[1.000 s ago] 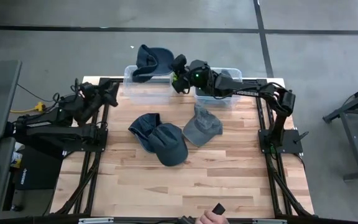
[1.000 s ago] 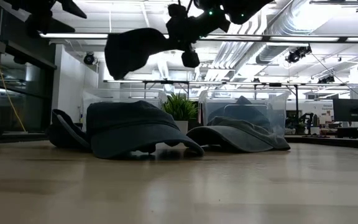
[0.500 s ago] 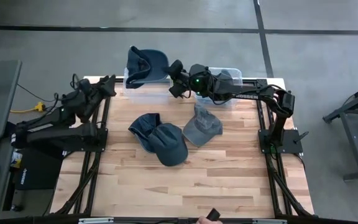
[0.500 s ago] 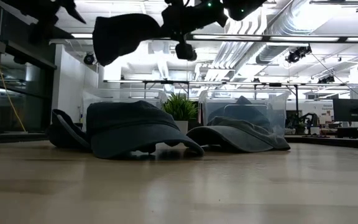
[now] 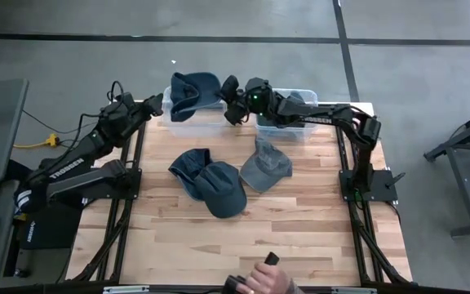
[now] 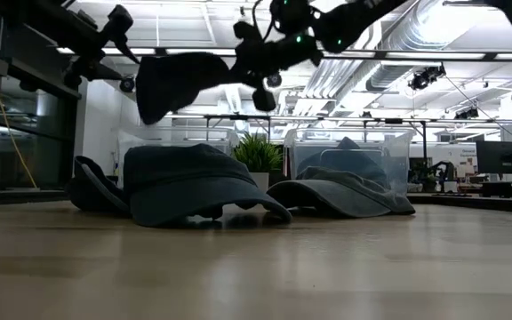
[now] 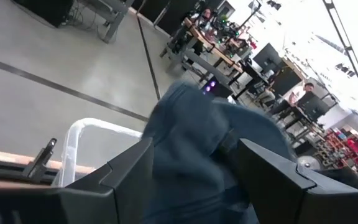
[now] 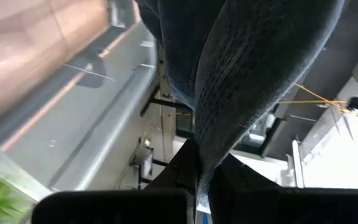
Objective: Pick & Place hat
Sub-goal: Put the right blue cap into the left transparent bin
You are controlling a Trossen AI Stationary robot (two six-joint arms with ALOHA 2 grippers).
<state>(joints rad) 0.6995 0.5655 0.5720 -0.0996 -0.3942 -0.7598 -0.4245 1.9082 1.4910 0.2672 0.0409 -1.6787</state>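
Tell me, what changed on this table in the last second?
The right hand, shut on the blue hat, kept it over the left bin. The left hand reached forward toward that hat. The three hats on the table and the right bin stayed put.

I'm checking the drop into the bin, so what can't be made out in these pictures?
- Left bin, high view: the held hat covers most of its inside.
- Right bin, high view: the right arm crosses it; low view: hats on the table block its lower part.
- Left gripper, high view: too small to tell open or shut.
- Person's hand, high view: cut off by the bottom edge.
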